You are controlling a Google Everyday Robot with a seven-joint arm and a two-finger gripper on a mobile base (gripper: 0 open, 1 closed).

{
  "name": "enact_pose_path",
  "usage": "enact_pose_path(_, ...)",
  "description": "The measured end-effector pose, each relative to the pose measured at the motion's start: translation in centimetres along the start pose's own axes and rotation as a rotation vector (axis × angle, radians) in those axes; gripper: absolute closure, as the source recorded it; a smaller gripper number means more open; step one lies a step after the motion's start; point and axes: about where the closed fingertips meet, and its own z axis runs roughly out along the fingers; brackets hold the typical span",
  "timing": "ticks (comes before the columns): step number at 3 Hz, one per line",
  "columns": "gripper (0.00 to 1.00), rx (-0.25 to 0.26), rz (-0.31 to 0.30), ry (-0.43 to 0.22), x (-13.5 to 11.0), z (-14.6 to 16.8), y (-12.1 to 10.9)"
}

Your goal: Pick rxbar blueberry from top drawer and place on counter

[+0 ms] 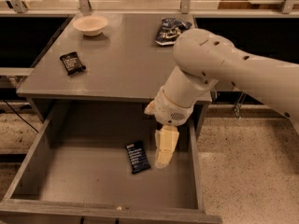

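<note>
While the end effector (163,160) hangs just beside it, grip state impossible to tell, the bar (138,157) lies flat on the drawer (70,181) floor: probably light, thin, slick-wrapped; best pinched across its width.

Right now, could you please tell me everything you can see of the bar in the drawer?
The bar is a small flat rectangle in a dark navy wrapper with white print lines. It lies flat on the grey floor of the drawer, right of centre, long side running roughly front to back, slightly skewed. Nothing lies on it. The gripper hangs just right of it, inside the drawer; whether they touch cannot be told.
</note>
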Motion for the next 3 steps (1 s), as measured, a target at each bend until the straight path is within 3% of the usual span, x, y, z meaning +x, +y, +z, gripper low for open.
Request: enact_pose_path(3,0.00,-0.112,0.025,0.012,1.4,6.7,-0.8)
